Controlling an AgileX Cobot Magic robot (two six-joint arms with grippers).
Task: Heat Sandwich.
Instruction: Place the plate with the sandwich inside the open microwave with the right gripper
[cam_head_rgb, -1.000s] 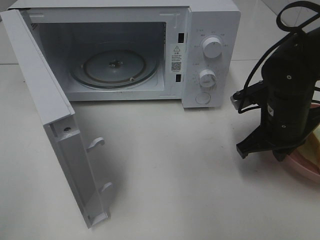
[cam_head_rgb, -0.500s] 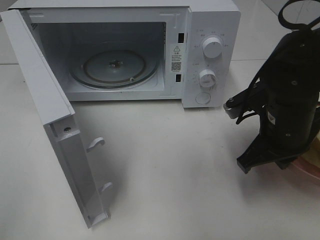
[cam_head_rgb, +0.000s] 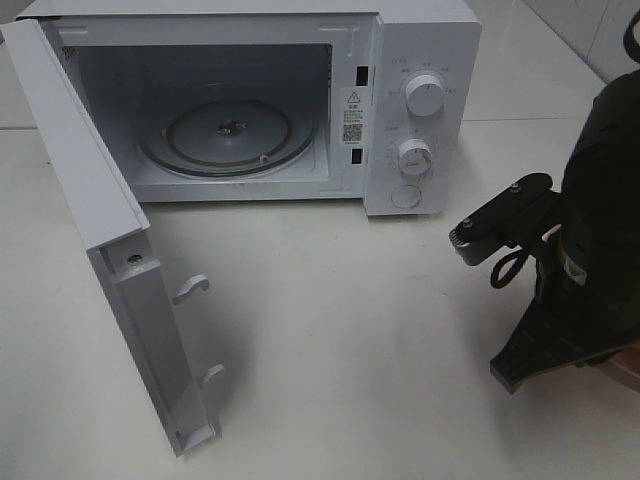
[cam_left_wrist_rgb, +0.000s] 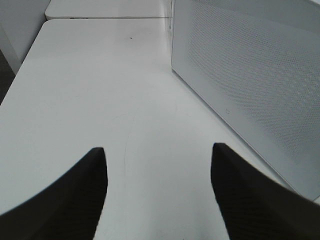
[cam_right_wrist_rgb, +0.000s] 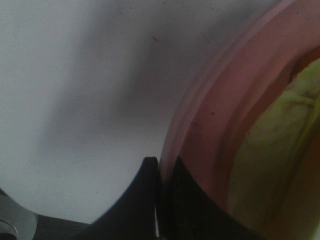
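Note:
In the right wrist view my right gripper (cam_right_wrist_rgb: 159, 169) is shut on the rim of the round pink plate (cam_right_wrist_rgb: 210, 115). The sandwich (cam_right_wrist_rgb: 280, 150) lies on that plate and shows as a pale yellow-green layer, blurred by closeness. From the high camera the black right arm (cam_head_rgb: 590, 250) covers nearly all of the plate (cam_head_rgb: 630, 368) at the right edge, and the sandwich is hidden there. The white microwave (cam_head_rgb: 420, 60) stands at the back with its door (cam_head_rgb: 110, 250) swung wide open and its glass turntable (cam_head_rgb: 228, 135) bare. My left gripper (cam_left_wrist_rgb: 157, 167) is open above bare table.
The microwave's perforated side wall (cam_left_wrist_rgb: 250, 85) stands close beside my left gripper. The open door juts toward the table's front on the left. Two dials (cam_head_rgb: 424, 95) sit on the microwave's right panel. White tabletop (cam_head_rgb: 340, 330) lies between door and right arm.
My right arm has moved toward the near right corner and looms larger in the high view. Less of the pink plate shows beneath it. The microwave has not changed.

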